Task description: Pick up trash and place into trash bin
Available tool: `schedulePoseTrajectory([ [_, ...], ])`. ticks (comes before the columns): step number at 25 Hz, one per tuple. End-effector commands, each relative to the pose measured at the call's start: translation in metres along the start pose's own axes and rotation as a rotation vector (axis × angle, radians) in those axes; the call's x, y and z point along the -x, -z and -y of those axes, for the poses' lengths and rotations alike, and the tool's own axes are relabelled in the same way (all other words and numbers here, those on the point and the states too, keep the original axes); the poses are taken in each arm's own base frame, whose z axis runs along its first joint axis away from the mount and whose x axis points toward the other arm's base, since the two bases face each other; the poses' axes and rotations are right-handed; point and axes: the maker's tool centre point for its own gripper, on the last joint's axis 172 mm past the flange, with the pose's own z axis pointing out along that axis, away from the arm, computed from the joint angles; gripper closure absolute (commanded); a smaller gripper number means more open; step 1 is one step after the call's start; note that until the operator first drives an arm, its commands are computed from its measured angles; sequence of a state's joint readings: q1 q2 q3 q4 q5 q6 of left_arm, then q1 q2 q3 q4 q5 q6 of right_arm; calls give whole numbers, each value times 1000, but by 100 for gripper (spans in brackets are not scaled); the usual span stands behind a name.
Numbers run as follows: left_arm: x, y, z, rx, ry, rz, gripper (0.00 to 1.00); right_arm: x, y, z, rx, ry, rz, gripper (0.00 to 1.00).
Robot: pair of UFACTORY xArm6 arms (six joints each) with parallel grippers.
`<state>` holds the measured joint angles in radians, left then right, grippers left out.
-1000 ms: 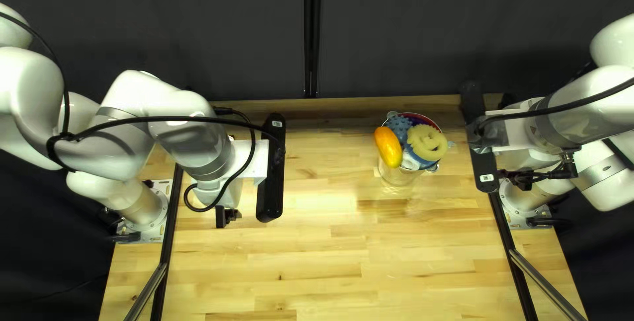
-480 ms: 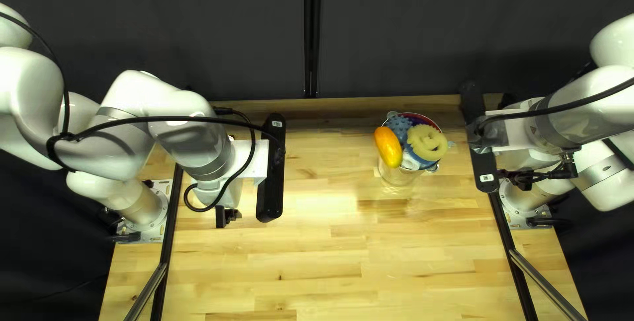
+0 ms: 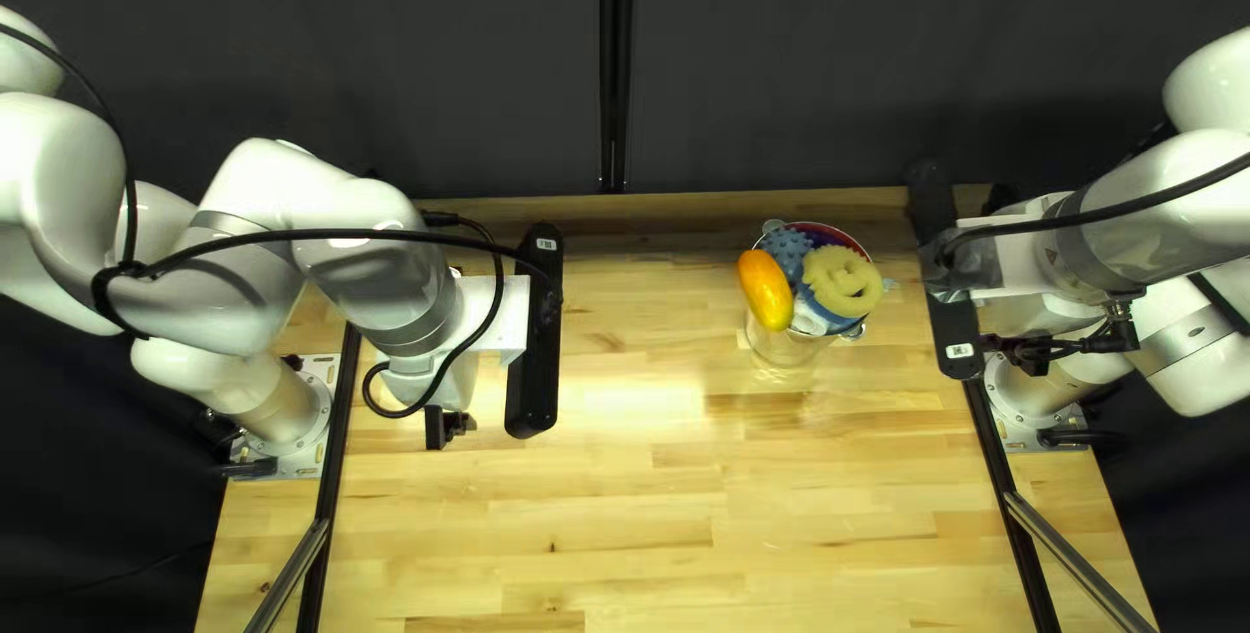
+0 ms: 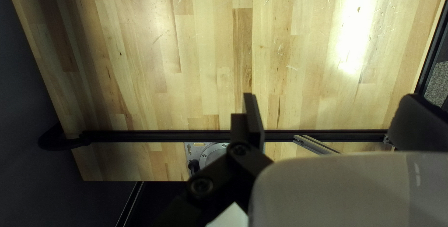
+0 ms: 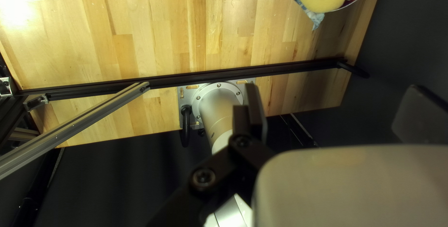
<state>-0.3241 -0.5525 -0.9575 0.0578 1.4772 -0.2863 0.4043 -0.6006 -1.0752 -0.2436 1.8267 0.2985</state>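
right of middle, near the table's (image 3: 625,516) far edge, stands the bin (image 3: 781,348), items (image 3: 766,291) in it.

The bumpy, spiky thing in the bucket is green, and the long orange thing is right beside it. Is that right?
Not quite: the bumpy, spiky thing in the bucket is blue, not green. The top left view shows it. The long orange thing is right beside it, as you say.
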Motion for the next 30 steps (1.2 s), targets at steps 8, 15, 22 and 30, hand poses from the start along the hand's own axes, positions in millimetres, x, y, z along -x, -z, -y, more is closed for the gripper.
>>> schedulePoseTrajectory([
  [8, 1, -1, 0, 6, 5, 1, 0, -5, -14, -9, -18, -13, -7, 0],
  [15, 0, 9, 5, -24, 16, -8, 0, -6, -21, -14, 12, -45, -15, 0],
  [22, 3, 12, 8, -58, 7, -9, 0, -6, -28, -17, 49, -76, -20, 0],
  [30, 1, 11, 12, -75, 4, 9, 0, 0, -34, -17, 73, -94, -39, 0],
])
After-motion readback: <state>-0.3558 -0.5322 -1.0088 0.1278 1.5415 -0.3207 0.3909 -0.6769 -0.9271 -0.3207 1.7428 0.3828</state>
